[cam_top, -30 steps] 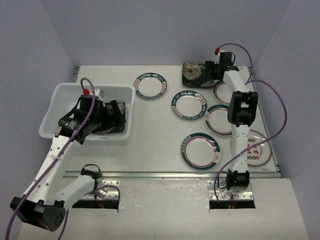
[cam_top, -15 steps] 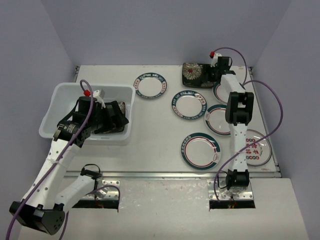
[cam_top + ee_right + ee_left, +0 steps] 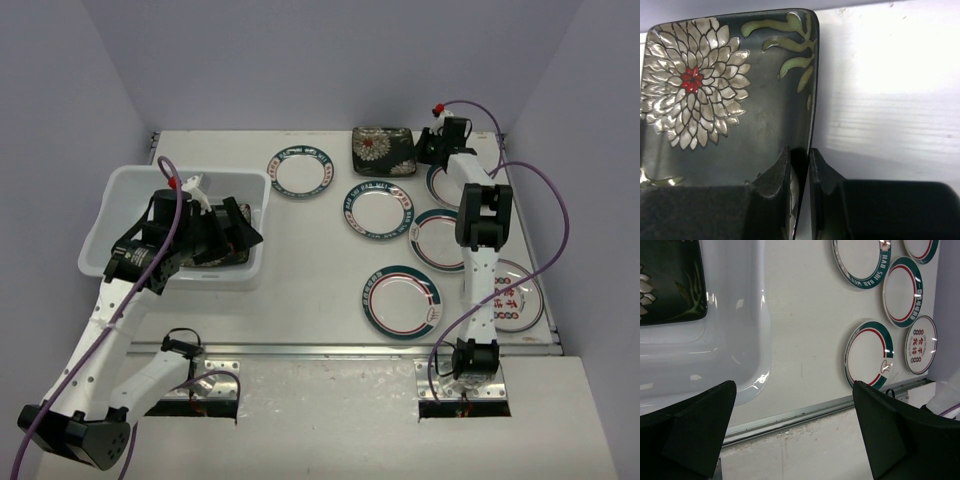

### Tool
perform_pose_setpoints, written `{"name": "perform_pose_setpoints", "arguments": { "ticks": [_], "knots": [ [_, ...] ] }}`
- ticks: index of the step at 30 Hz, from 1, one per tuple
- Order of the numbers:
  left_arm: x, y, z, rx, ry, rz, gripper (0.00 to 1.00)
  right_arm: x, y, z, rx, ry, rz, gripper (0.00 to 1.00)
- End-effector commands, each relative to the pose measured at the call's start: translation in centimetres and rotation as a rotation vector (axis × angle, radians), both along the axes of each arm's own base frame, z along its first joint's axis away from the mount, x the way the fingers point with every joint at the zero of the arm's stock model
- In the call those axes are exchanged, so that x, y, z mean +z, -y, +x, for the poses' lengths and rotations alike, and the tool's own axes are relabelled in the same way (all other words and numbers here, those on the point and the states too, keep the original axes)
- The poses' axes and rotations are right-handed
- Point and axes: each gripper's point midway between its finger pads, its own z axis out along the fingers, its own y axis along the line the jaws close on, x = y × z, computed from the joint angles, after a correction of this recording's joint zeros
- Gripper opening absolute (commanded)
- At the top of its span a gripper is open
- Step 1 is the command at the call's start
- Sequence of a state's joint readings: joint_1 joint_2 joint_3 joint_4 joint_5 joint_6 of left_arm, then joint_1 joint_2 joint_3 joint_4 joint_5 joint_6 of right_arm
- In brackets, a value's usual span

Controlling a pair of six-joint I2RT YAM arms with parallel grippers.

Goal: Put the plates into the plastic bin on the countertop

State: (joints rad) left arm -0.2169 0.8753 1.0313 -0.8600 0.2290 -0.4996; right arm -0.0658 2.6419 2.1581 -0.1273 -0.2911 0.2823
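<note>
place: robot lab cell | cues: plain lilac walls [image 3: 330, 60]; white table [image 3: 310, 250]; bolted arm bases [image 3: 468, 358]; purple cables [image 3: 557, 225]

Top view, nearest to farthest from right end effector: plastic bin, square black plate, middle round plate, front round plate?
1. Square black plate, gripped, far edge.
2. Middle round plate, centre.
3. Front round plate, near rail.
4. Plastic bin, left.

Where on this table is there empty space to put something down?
Bare countertop runs down the middle, between the plastic bin and the round plates. Part of the bin's floor beside its black plate is bare too. The right half is crowded: round plates lie close together, and the right gripper pinches a second black plate there.
</note>
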Motion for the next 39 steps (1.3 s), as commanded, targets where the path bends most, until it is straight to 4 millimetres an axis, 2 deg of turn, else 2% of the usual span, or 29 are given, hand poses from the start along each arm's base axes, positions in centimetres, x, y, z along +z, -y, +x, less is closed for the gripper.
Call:
{"name": "perform_pose_setpoints", "arguments": {
  "ticks": [1,4,8,13,19,23,34,39],
  "knots": [
    [2.9,1.7,0.6,-0.041,0.093,-0.093,1.0,-2.0,-3.2,-1.4,0.007,-0.084,0.206,0.1],
    [3.2,2.0,0.7,-0.042,0.104,-0.125,1.0,-1.1,-4.2,-1.1,0.018,-0.071,0.283,0.0],
    [3.6,2.0,0.8,-0.037,0.118,-0.127,1.0,1.4,-5.5,-0.9,0.04,-0.05,0.386,0.0],
    [4.7,2.1,1.2,-0.037,0.148,-0.137,1.0,5.8,-7.1,-1.2,0.055,-0.041,0.554,0.0],
    [5.7,2.4,1.6,-0.042,0.174,-0.154,1.0,9.0,-8.1,-1.7,0.058,-0.052,0.766,0.0],
    [6.2,2.4,1.7,-0.043,0.193,-0.158,1.0,9.8,-8.4,-1.9,0.055,-0.063,0.797,0.0],
    [5.3,2.2,2.2,-0.038,0.188,-0.136,1.0,15.2,-8.9,-3.1,0.094,-0.009,0.86,0.0],
    [4.8,2.5,2.9,-0.051,0.173,-0.131,1.0,15.8,-9.2,-3.5,0.103,-0.012,0.888,0.0]
  ]
}}
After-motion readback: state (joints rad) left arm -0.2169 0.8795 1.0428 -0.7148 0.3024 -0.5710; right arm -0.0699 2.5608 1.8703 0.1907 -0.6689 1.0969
